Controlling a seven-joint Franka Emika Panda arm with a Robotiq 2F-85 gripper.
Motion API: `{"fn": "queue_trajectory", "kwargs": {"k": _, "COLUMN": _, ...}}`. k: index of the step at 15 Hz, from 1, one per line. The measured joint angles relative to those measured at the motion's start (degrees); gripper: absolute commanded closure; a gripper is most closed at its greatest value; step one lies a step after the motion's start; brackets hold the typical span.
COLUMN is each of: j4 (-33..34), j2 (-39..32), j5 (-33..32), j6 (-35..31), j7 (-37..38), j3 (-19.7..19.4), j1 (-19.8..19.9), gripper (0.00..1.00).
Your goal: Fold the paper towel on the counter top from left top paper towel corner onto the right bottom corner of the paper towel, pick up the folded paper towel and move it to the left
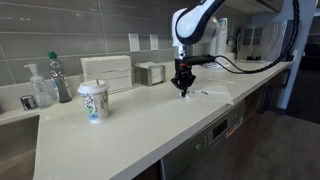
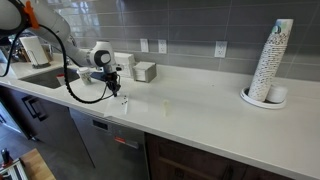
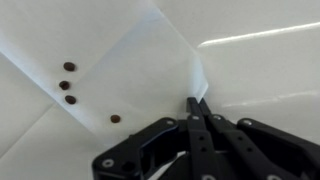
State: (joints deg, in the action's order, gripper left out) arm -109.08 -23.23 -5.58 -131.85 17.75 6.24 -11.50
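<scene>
Lying on the off-white surface (image 1: 150,135), the paper towel (image 3: 110,70) is a thin white sheet that barely stands out from it. In the wrist view it carries a few small dark spots (image 3: 68,85) toward 9 o'clock, and its straight edge runs down to a corner at the end effector (image 3: 197,108). The two black fingers (image 3: 203,135) are pressed together with no gap, their tips meeting on that corner, so they appear to pinch it.

In both exterior views the towel (image 1: 203,93) (image 2: 124,103) sits directly beneath the end effector (image 1: 183,88) (image 2: 113,88), close to the front edge of the surface (image 2: 200,125).

The paper cup (image 1: 93,100) bears green print, too small to read; no other writing is legible.

In an exterior view a broad bare stretch of surface lies between the towel and the cup at 9 o'clock. A white dispenser (image 1: 105,72) and a small box (image 1: 150,73) stand back by the tiled wall (image 1: 70,35), well apart from the towel. In an exterior view, a stack of cups (image 2: 272,60) stands far off at 3 o'clock.
</scene>
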Motion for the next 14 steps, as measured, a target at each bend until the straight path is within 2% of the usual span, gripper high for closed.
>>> {"fn": "queue_trajectory", "kwargs": {"k": 14, "j4": 7.66, "j2": -2.45, "j5": -0.21, "j6": 0.00, "j7": -0.74, "j3": 0.92, "j1": -3.36, "gripper": 1.00}}
